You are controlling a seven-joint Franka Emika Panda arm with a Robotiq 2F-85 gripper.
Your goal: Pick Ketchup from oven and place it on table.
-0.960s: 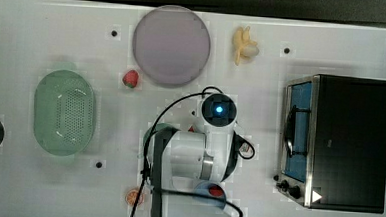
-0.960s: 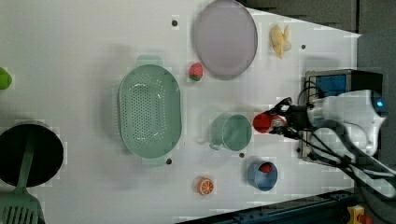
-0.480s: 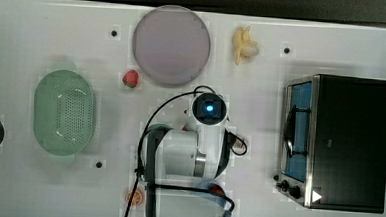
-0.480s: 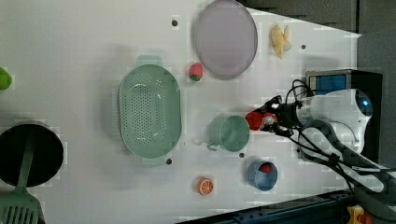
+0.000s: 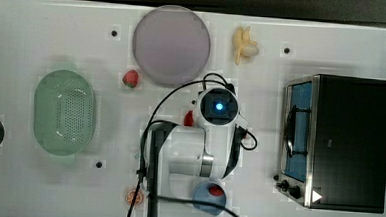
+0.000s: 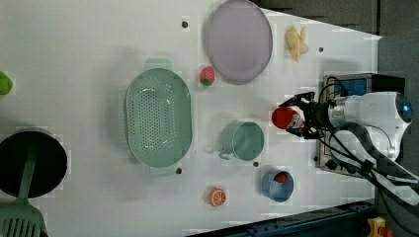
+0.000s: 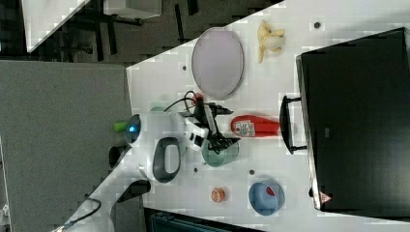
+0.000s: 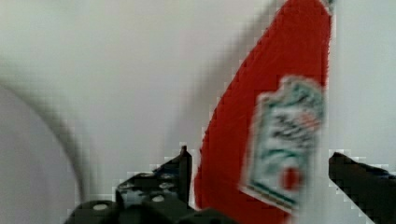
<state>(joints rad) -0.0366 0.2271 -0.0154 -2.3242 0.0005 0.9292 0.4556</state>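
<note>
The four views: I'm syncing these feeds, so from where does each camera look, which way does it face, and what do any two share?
Top view: overhead, looking straight down on the table; the arm hides most of the Ketchup.
Left view: high, tilted; arm enters from the left view's right, gripper at the Ketchup.
Right view: high, oblique; Ketchup lying before the oven.
Wrist view: close behind the gripper's fingers, on the Ketchup.
Shared: top and left views both show the oven.

arm: reaching down over tabletop | gripper: fingers spread apart, clamping nothing
</note>
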